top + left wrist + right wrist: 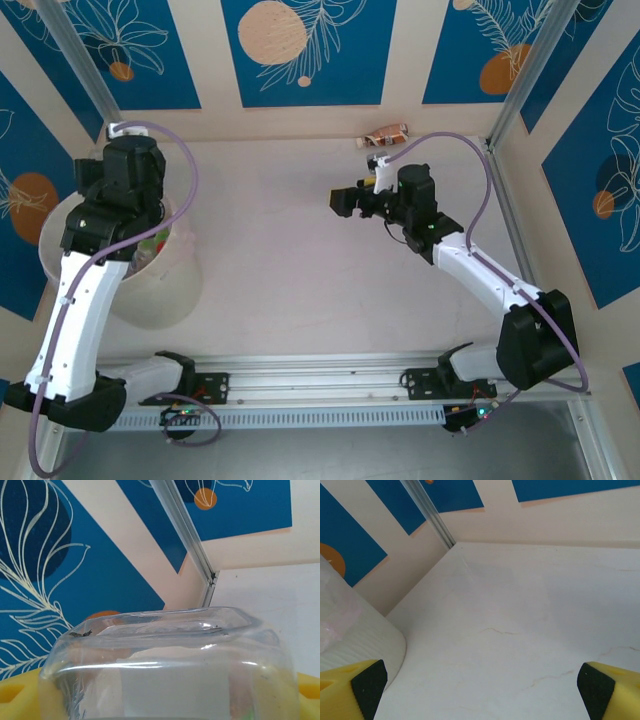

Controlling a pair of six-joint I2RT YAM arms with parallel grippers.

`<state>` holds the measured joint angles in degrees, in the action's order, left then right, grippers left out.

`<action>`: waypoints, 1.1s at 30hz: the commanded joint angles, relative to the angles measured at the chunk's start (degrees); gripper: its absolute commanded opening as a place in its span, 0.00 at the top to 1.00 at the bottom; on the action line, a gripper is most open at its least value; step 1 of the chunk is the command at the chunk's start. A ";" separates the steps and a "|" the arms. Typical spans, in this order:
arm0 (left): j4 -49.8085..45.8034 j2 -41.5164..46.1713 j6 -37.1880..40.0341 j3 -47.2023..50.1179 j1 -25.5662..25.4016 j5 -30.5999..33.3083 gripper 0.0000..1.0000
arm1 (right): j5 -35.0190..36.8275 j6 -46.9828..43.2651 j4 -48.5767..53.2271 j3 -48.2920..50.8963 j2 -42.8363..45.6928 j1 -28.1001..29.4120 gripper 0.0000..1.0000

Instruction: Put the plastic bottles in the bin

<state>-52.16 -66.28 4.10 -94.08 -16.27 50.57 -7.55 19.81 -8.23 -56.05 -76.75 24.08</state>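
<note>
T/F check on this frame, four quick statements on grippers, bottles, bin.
1. The left gripper holds a clear bottle. True.
2. The right gripper is shut on a bottle. False: it is wide open, with nothing between its fingers.
3. A second bottle lies by the far wall. True.
4. The bin stands on the right. False: it stands on the left, below the left gripper.
</note>
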 commanded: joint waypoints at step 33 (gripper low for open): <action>-4.50 8.15 -20.77 9.36 3.70 -21.44 0.00 | 2.45 -0.55 2.44 -3.62 -2.85 0.63 0.00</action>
<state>-55.07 -58.30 -10.90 -86.98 -14.26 30.83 -5.78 19.66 -6.50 -57.76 -79.05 24.34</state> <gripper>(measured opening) 0.999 0.996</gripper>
